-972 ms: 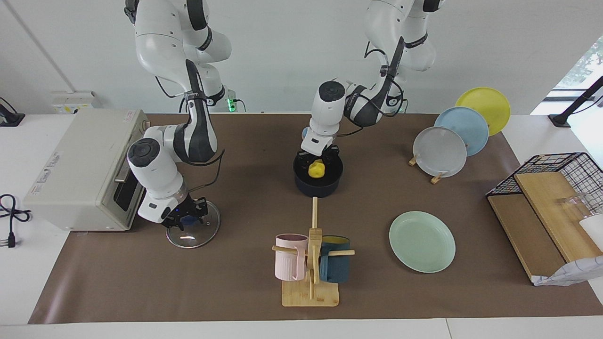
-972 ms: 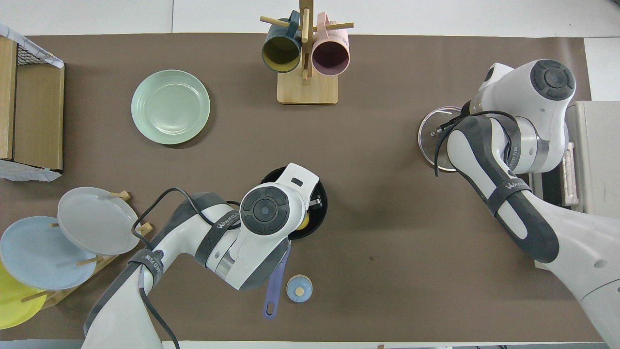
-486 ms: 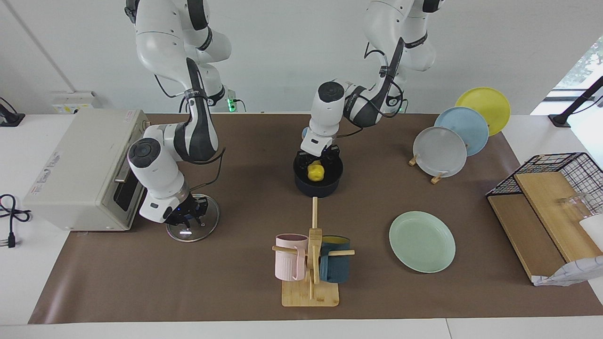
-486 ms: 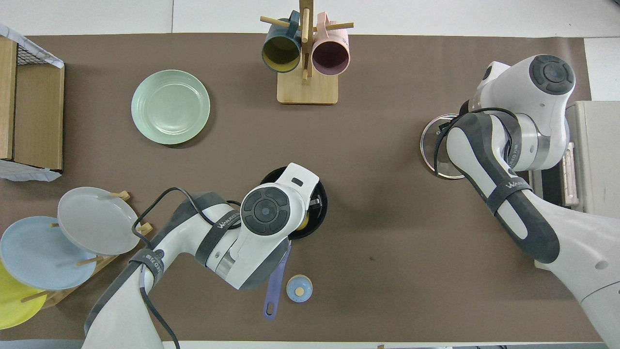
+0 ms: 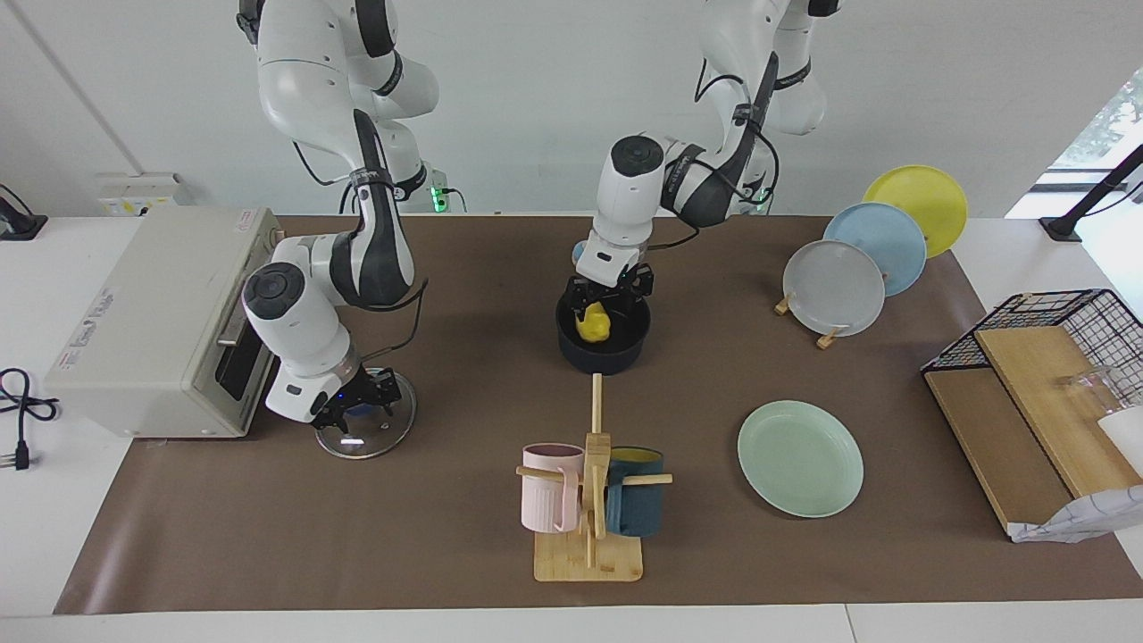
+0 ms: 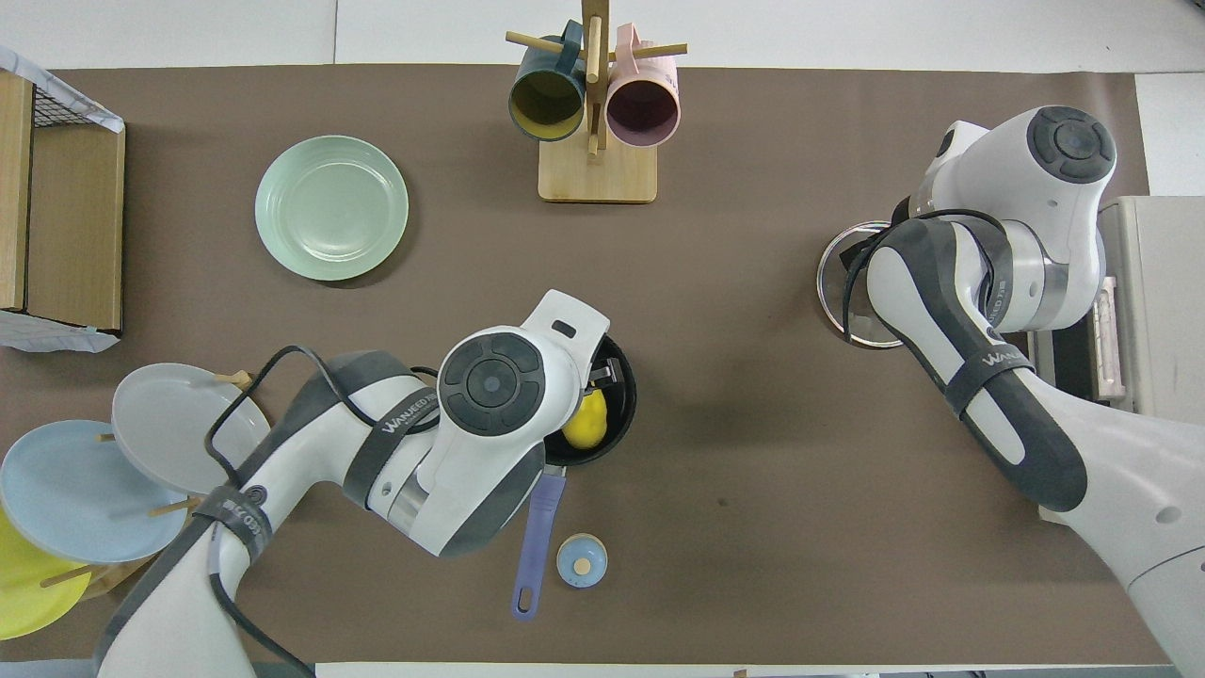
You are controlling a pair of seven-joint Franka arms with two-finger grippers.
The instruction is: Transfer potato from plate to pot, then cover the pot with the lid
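Covering most of the white table (image 5: 36,554) was a brown mat (image 5: 295,536), with a plain white wall (image 5: 536,98) at the robots' end. Lying in the pot (image 5: 603,350) (its blue handle (image 6: 534,546) pointing toward the robots) was the potato (image 5: 594,324), long axis roughly along the handle's line, while the left end effector (image 5: 613,288) hung just above it with fingers spread and empty. Down on the lid (image 5: 371,420), the right end effector (image 5: 355,413) sat at the knob, its grip impossible to judge, and the plate (image 5: 800,457) lay bare toward the left arm's end.
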